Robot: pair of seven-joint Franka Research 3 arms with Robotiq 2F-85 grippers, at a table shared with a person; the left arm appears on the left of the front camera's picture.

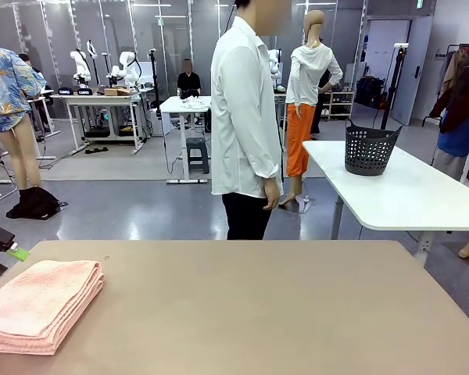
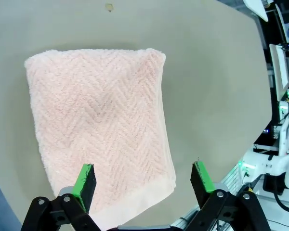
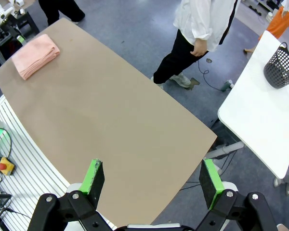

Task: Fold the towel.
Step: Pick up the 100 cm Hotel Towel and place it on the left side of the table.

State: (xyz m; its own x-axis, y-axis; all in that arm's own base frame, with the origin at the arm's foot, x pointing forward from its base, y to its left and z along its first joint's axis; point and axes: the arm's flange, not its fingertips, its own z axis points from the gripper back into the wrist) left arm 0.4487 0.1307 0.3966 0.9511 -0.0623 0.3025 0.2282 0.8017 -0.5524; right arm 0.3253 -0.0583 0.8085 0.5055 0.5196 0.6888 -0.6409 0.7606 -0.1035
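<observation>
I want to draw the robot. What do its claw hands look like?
Each tool, left and right, has two black fingers made of jointed bars with silver bolts. At each tip is a flat, bright green pad. They look like black tongs with green ends. The person wears a long white shirt and dark trousers.

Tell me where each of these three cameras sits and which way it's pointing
Front: fixed on the robot's side, looking across the table at the person.
Left wrist: above the folded towel, looking down; open left gripper shows.
Right wrist: high above the table, open right gripper below.
All three show the towel.
</observation>
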